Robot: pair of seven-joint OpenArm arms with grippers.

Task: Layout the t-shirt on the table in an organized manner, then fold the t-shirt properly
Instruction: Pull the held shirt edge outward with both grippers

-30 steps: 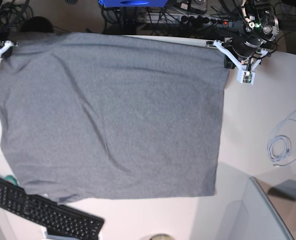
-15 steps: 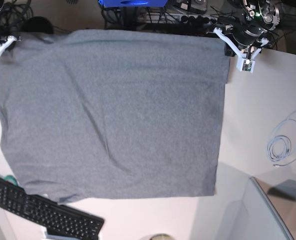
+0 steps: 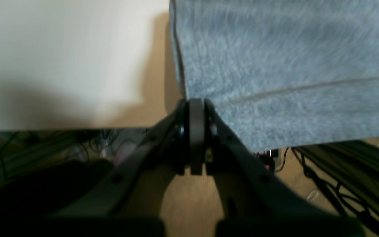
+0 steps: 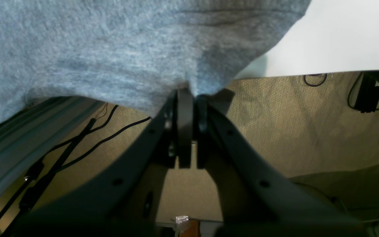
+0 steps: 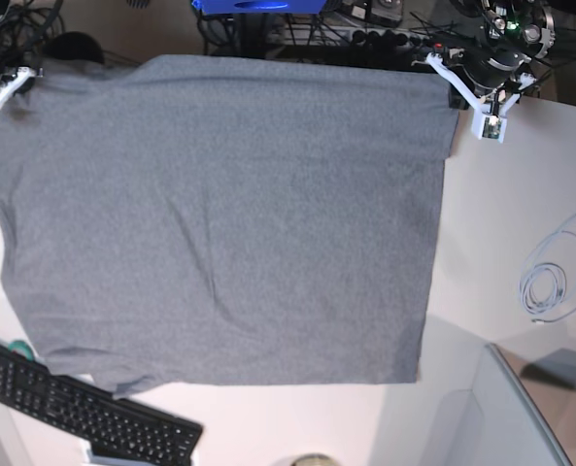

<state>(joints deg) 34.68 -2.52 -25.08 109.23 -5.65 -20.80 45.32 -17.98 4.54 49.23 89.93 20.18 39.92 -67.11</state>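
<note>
The heather-grey t-shirt lies spread wide over the white table, and its far hem reaches past the table's back edge. My left gripper, at the base view's upper right, is shut on the shirt's far right corner. The left wrist view shows the shut jaws pinching the t-shirt beside bare table. At the upper left, my right gripper is shut on the other far corner. In the right wrist view the t-shirt hangs from the gripper above the floor.
A black keyboard lies at the front left, partly overlapped by the shirt's near edge. A coiled white cable rests on the table's right side. A grey bin stands at the front right. Cables and a power strip run behind the table.
Both grippers have drawn the shirt's far edge farther back, the left one also outward to the right. The cloth now lies tauter, with fainter creases.
</note>
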